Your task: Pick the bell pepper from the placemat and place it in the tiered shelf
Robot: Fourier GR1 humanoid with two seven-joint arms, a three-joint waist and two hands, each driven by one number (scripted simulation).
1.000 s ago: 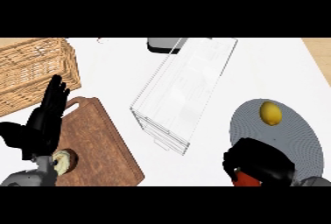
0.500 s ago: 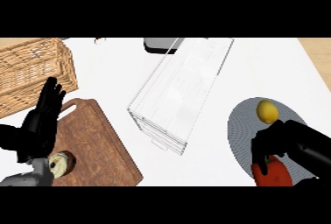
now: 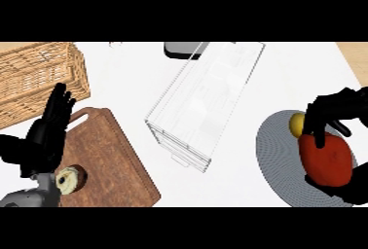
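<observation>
1. Head view showed the white counter [image 3: 237,185] carrying everything, with the clear tiered shelf [image 3: 205,104] lying across its middle.
2. Over the grey placemat [image 3: 277,160] at the counter's right edge sat the red bell pepper [image 3: 327,158], just beside a small yellow fruit [image 3: 297,124].
3. The pepper looked light, stiff-walled and smooth, so likely slippery; taking it across its broad middle seemed wisest.
4. The right hand [image 3: 332,114] had its fingers curled down over the pepper's top, gripping it.
5. The left hand [image 3: 49,127] rested open, fingers up, near the counter's left edge.
</observation>
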